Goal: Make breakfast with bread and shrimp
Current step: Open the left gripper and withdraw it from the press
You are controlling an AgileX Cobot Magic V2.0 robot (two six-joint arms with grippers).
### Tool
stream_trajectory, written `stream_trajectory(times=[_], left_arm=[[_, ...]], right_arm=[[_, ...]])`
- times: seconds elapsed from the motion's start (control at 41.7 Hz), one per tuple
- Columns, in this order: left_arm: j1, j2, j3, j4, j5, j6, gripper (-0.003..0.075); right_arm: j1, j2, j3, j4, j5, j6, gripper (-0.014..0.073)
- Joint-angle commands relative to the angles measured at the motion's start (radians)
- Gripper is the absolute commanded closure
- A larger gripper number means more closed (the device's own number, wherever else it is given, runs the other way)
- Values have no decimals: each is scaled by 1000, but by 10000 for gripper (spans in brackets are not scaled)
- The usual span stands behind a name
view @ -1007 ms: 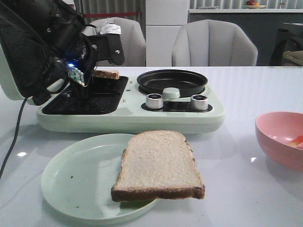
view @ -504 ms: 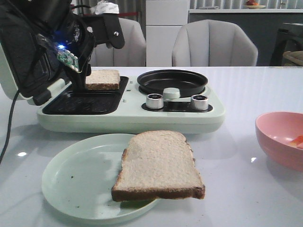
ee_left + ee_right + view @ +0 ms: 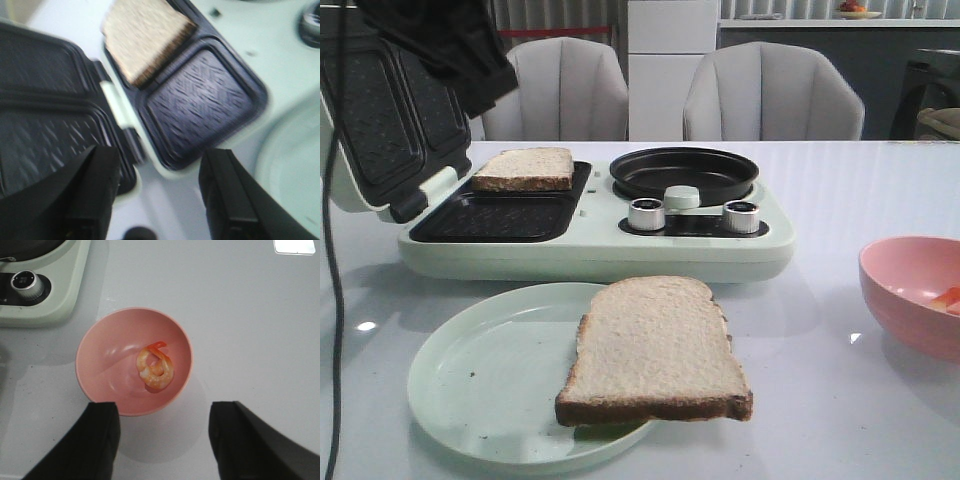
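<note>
One bread slice lies flat in the far well of the open sandwich maker. The near well holds nothing. The other bread slice rests on the pale green plate, overhanging its right rim. My left gripper hangs open and holds nothing, high above the maker's near left corner. A curled orange shrimp lies in the pink bowl. Above the bowl's near side, my right gripper is open and holds nothing.
The maker's lid stands open at the left, under my left arm. A black round pan sits on the maker's right half, with two knobs in front. Two grey chairs stand behind the table.
My left arm has let go of the bread slice in the far well and risen up and away to the left. The slice now shows fully.
</note>
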Motion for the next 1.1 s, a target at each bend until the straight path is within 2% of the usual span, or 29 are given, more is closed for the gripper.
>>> stream_trajectory(times=[0.0, 0.168, 0.456, 0.743, 0.791, 0.911, 1.079], left_arm=[[-10, -139, -24, -160, 37, 56, 307], [-10, -309, 24, -304, 26, 101, 307], [-10, -604, 238, -467, -18, 103, 307], [-10, -840, 423, -530, -23, 103, 307], [-10, -864, 442, -531, -23, 103, 307], [-10, -892, 470, -531, -23, 103, 307], [-10, -889, 474, -531, -36, 103, 307]], right_arm=[[2, 2, -29, -7, -61, -9, 86], [2, 2, -29, -7, -61, -9, 86], [2, 2, -29, -7, -61, -9, 86], [2, 10, -29, -5, -60, -9, 86], [2, 24, -29, 25, -54, -9, 86], [6, 83, -29, 246, 20, -19, 88], [69, 216, -10, 481, 120, -185, 88]])
